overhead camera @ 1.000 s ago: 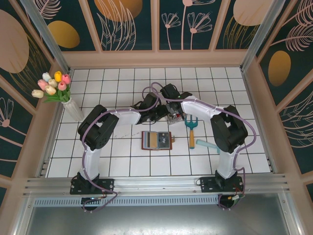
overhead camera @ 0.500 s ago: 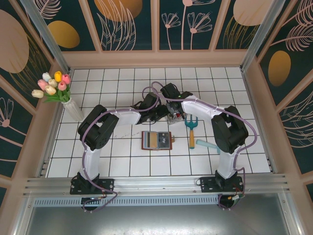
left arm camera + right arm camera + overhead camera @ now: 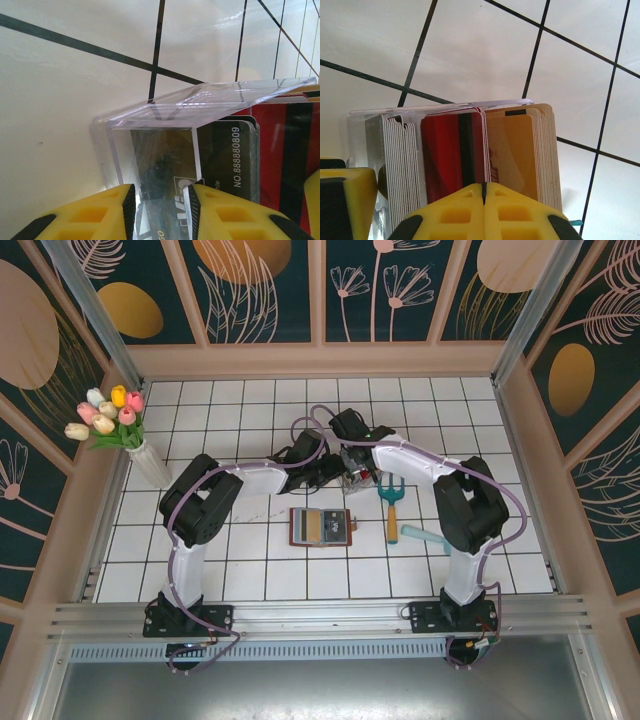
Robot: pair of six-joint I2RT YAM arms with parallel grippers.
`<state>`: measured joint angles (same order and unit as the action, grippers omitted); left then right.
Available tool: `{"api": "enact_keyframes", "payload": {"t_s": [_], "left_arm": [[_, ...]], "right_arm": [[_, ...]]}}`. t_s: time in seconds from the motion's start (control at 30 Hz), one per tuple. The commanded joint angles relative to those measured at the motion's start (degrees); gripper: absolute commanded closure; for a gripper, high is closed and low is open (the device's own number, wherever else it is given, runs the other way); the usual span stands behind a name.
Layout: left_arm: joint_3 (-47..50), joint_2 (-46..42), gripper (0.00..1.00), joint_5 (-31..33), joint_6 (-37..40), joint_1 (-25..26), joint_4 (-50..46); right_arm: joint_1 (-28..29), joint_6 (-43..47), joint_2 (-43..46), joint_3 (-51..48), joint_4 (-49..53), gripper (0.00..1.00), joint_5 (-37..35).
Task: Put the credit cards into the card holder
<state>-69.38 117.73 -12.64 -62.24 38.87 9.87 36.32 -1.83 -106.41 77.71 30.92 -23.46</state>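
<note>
The credit cards stand on edge in a clear plastic box (image 3: 440, 107): a grey-white stack (image 3: 395, 160), a red stack (image 3: 451, 150) and a tan stack (image 3: 516, 150). My right gripper (image 3: 484, 200) is shut directly over the seam between the red and tan stacks; whether a card is pinched I cannot tell. My left gripper (image 3: 160, 210) is shut on the clear box (image 3: 200, 102), its fingers either side of a compartment of dark cards (image 3: 225, 155). The card holder (image 3: 322, 527), brown, lies open on the table in front of both grippers.
A toy garden fork (image 3: 392, 502) and a teal-handled tool (image 3: 420, 534) lie right of the card holder. A vase of tulips (image 3: 120, 430) stands at the far left. Wooden walls (image 3: 320, 360) enclose the white tiled table.
The right gripper's jaws have closed over the cards. Both arms stay almost still, and the left gripper keeps its hold on the clear box.
</note>
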Motion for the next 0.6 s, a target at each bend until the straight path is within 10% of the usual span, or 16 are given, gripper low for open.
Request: {"api": "enact_keyframes", "payload": {"t_s": [0.0,0.33,0.57], "left_arm": [[1.04,1.62,0.65,0.43,0.10,-0.49,-1.61],[1.18,0.92,0.65,0.68,0.41,-0.44,-1.87],[2.26,-2.70,0.59,0.60,1.93,-0.44,-0.29]], "right_arm": [[-1.33,-0.38,3.20,1.35,2.18,0.95,0.43],[-1.77,-1.25,5.08,2.09,3.38,1.00,3.63],[-4.65,-5.33,10.03,2.04,2.19,1.00,19.12]]}}
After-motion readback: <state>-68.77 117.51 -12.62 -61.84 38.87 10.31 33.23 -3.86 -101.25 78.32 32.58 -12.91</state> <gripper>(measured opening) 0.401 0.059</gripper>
